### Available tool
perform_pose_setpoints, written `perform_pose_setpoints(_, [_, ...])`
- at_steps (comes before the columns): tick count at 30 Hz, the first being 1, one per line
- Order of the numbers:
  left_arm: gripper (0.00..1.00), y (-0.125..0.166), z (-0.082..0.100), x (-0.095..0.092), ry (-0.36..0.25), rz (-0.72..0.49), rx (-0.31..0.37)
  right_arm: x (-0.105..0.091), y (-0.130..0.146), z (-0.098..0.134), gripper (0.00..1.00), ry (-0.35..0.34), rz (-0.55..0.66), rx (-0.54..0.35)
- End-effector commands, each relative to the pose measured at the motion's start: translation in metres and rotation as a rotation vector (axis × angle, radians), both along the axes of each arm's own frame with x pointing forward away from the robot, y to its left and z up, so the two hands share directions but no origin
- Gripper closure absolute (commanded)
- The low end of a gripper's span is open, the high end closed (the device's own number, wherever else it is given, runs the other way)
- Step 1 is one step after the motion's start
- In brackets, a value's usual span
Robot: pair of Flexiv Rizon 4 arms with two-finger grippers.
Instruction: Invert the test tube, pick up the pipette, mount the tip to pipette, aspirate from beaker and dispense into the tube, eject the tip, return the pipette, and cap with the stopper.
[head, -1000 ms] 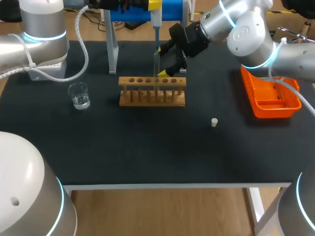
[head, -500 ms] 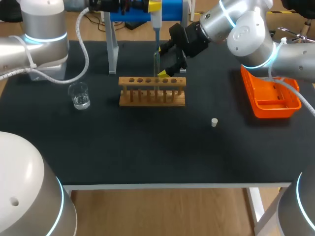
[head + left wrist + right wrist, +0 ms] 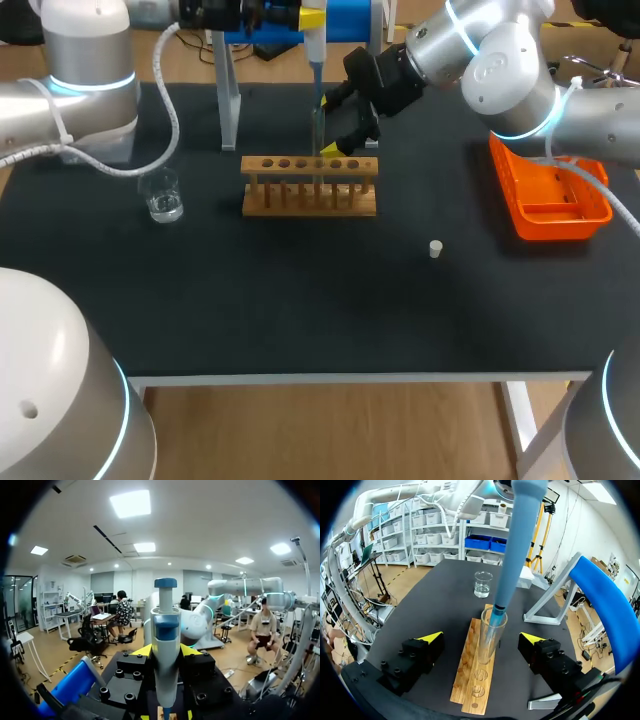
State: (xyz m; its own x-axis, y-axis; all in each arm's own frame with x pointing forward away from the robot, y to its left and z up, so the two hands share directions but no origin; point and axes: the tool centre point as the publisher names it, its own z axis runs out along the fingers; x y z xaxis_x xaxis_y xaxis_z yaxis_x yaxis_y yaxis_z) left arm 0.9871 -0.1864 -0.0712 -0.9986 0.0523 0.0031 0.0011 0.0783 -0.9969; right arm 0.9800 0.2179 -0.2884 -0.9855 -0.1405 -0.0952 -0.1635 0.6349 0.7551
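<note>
Logged test tube (image 3: 491, 635) upright in wooden rack (image 3: 310, 186), with pipette (image 3: 165, 630) tip inside its mouth. Saw left gripper (image 3: 166, 652) clamped on pipette above rack; right gripper (image 3: 482, 639) spread behind rack, fingers flanking tube without touching. Noted beaker (image 3: 160, 194) left of rack, stopper (image 3: 436, 249) off to rack's right front.

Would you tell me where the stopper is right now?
Head view: the stopper sits right of the rack and left of the orange tray, touching neither.

The rack (image 3: 309, 186) sits in the middle of the surface (image 3: 300, 310). The tube (image 3: 318, 135) stands in it, with the pipette (image 3: 314, 42) tip inside. The beaker (image 3: 160, 194) is left of the rack, the stopper (image 3: 435, 249) right, the tray (image 3: 548, 190) farther right.
</note>
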Motion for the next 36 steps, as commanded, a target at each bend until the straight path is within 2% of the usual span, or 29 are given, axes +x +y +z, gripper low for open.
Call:
perform_pose_setpoints(1, [1.00,0.0008,-0.0025,-0.0016,-0.006,0.005,-0.005,0.0001,-0.0008,0.0004,0.00,0.001,0.002,-0.001])
perform_pose_setpoints(36, [1.00,-0.0001,-0.0116,-0.0013,0.000,0.010,-0.005,0.0001,-0.0008,0.0004,0.00,0.001,0.002,-0.001])
